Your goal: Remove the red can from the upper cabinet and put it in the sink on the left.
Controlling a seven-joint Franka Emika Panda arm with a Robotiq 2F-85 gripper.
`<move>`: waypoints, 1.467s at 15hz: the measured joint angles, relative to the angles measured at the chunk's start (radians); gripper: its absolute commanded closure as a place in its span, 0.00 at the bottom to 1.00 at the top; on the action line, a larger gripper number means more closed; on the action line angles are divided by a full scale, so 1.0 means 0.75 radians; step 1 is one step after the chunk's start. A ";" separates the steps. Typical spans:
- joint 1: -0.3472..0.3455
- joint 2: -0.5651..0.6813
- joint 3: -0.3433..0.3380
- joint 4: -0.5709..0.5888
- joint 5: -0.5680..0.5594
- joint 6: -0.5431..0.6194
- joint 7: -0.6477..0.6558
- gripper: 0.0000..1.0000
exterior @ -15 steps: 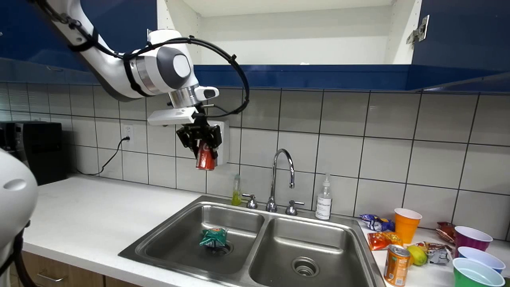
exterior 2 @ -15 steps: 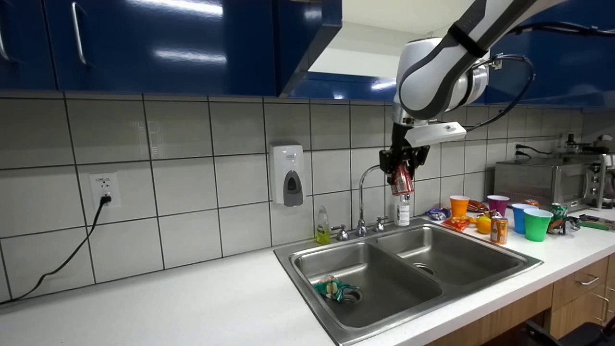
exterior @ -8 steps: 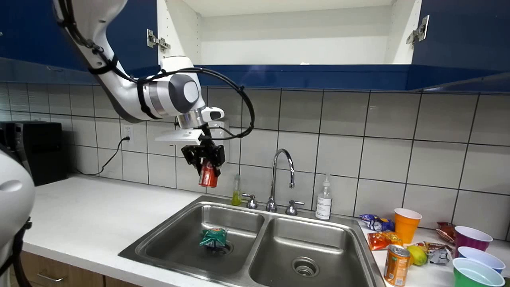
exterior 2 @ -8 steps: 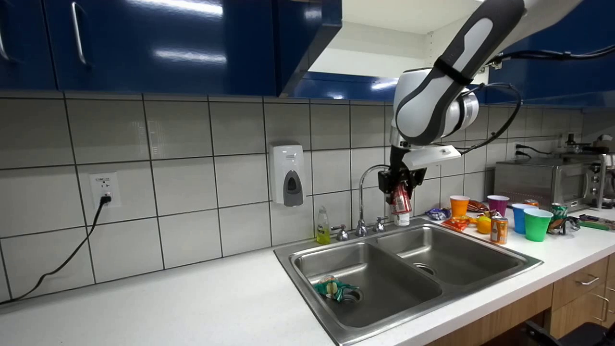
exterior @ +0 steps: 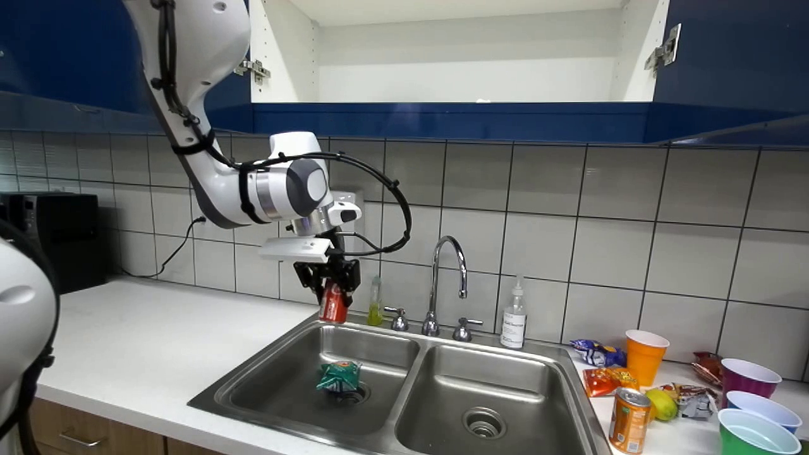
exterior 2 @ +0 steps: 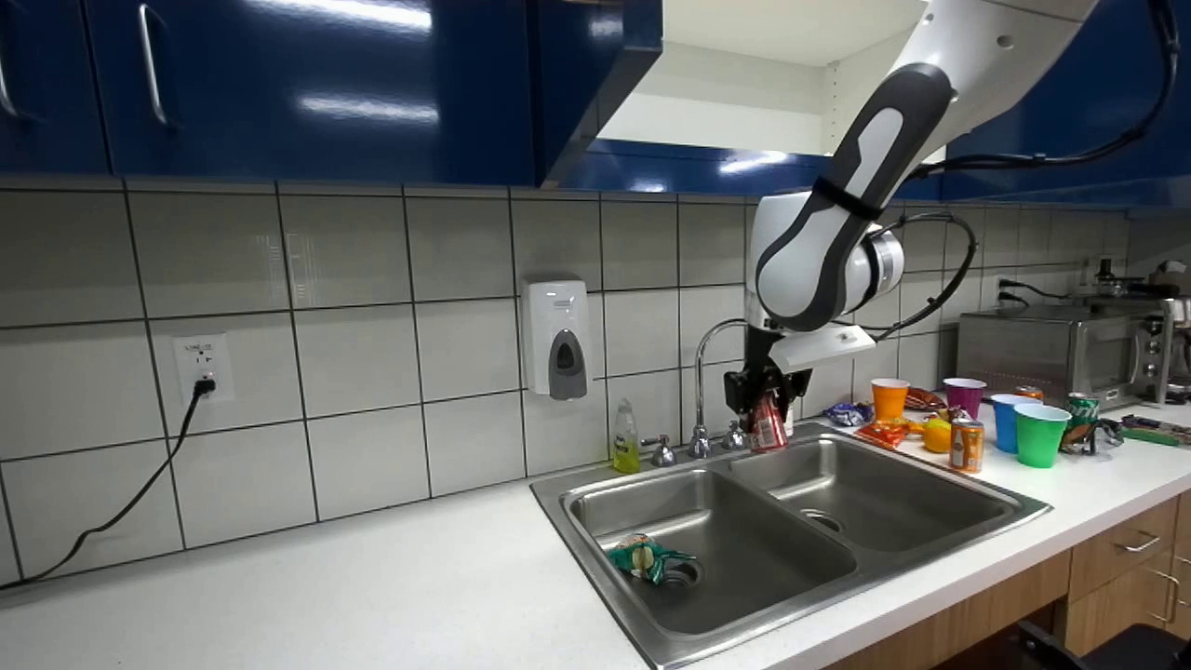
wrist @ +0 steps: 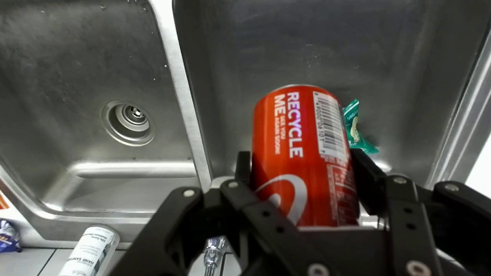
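My gripper [wrist: 303, 166] is shut on the red can [wrist: 297, 130], one black finger against either side. The can points downward and tilts a little, its lower end sticking out past the fingertips. Both exterior views show the gripper [exterior: 334, 287] and the can [exterior 2: 768, 423] in the air above the level of the sink, near the faucet. In the wrist view the sink on the right [wrist: 261, 50] lies beneath the can; the same basin [exterior: 272, 392] is left of the divider in an exterior view. Above, the upper cabinet [exterior: 468, 47] stands with its doors swung wide and its white interior showing.
A green packet [exterior: 340, 377] lies by the drain of the left basin. The chrome faucet [exterior: 434, 284], a yellow-green soap bottle [exterior 2: 625, 442] and a sanitizer bottle [exterior: 514, 319] line the back rim. Cups, wrappers and an orange can [exterior: 629, 420] crowd the right-hand counter.
The arm has come down steadily with the red can, from in front of the wall tiles to lower above the sink. The grip looks the same throughout.
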 measured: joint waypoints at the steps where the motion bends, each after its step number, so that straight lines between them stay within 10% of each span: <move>1: 0.000 0.035 -0.007 0.013 -0.017 0.023 0.000 0.61; 22: 0.144 0.772 -0.186 0.399 -0.146 0.465 0.056 0.61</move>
